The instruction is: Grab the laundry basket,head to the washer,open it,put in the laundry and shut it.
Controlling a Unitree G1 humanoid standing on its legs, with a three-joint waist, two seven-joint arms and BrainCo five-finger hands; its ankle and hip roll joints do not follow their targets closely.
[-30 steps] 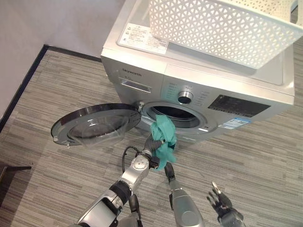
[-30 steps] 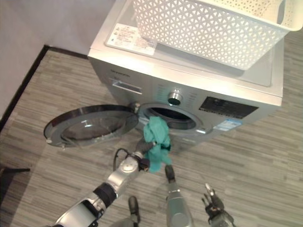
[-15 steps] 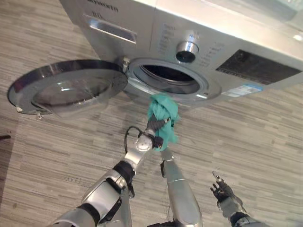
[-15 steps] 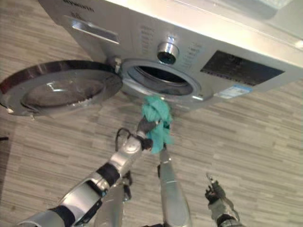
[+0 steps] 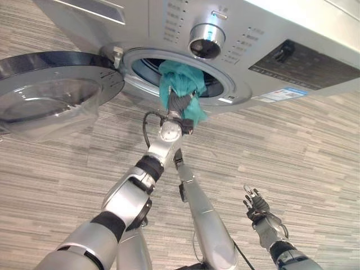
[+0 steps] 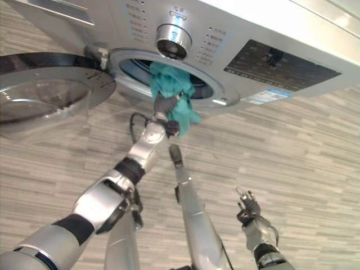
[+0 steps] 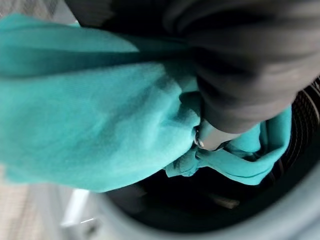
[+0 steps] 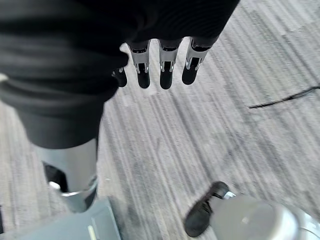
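At the washing machine's (image 5: 264, 39) open porthole, the left hand (image 5: 178, 104) grips a teal cloth (image 5: 181, 84) at the drum mouth, beside the swung-out door (image 5: 50, 90). The right hand (image 5: 256, 203) hangs empty, fingers relaxed, over the floor (image 5: 315, 157).

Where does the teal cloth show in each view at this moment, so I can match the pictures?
Left eye view: teal cloth at the washer's open drum mouth, top centre, held by the left hand.
Right eye view: same, top centre, slightly further left.
Left wrist view: bunched across the picture, dark drum behind.
Right wrist view: floor.
Shared landmark: the silver control knob.
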